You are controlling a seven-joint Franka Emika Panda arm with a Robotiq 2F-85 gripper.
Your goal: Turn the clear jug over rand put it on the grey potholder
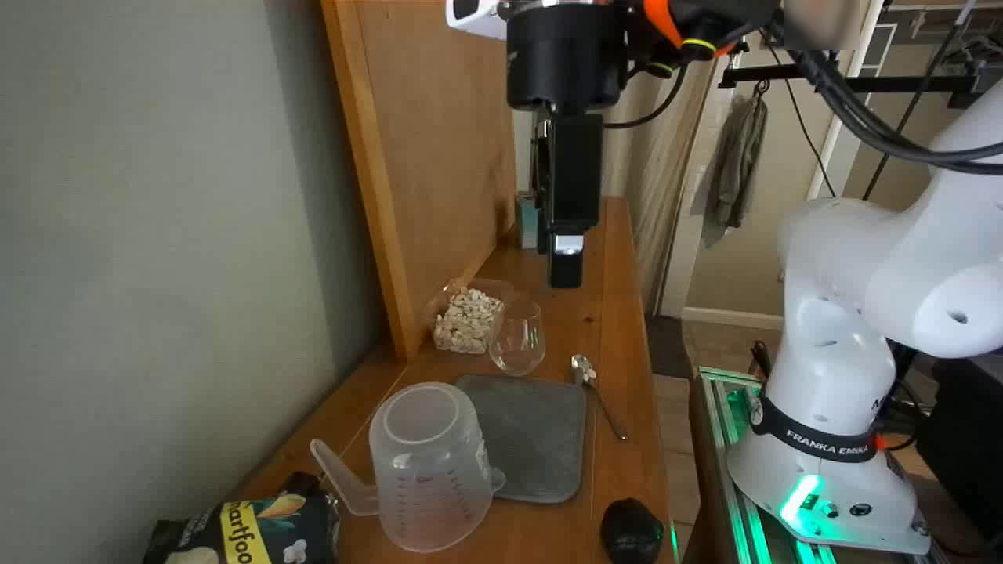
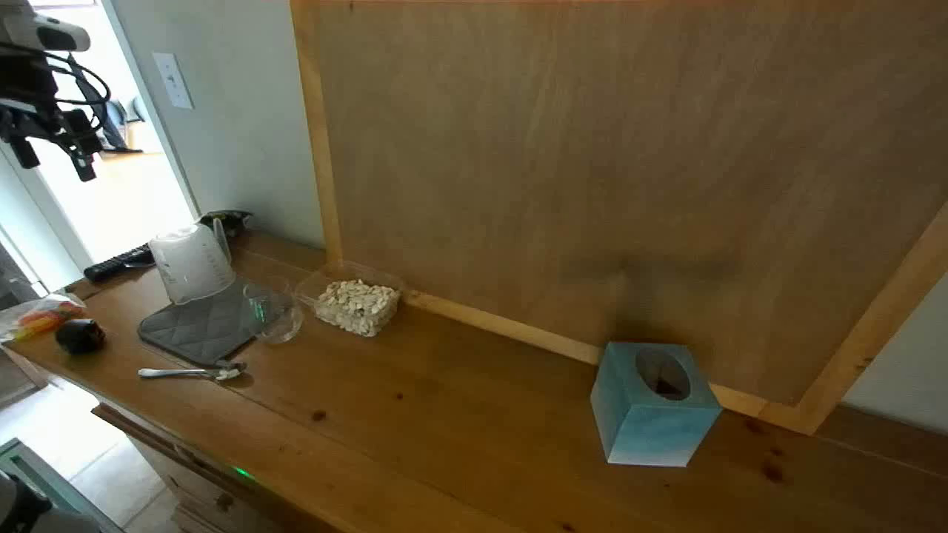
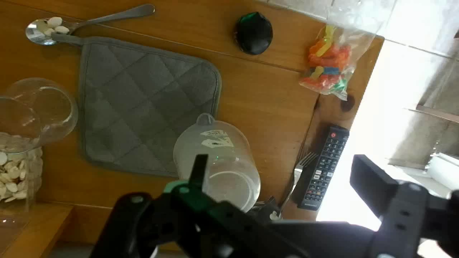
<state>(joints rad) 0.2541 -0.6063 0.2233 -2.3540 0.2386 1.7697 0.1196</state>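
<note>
Because the upside-down clear jug (image 1: 431, 470) overlaps the grey potholder (image 3: 143, 100) only partly, the fingers (image 3: 371, 186), wide and empty, might push both together.

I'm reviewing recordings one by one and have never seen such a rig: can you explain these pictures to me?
The machine is a white robot arm ending in a black two-fingered gripper. Two pictures are exterior views, from cameras off the robot; the wrist view is taken on the arm, looking down past the gripper.

On the wooden surface, a clear jug stands upside down, hiding a corner of a grey potholder in the wrist view. Around them are a drinking glass, a clear container of pale seed-like pieces, a spoon, a fork, a remote, a dark rounded object, a bag of colourful bits, a black printed bag and a blue box.

The gripper is open above the surface, holding nothing.
</note>
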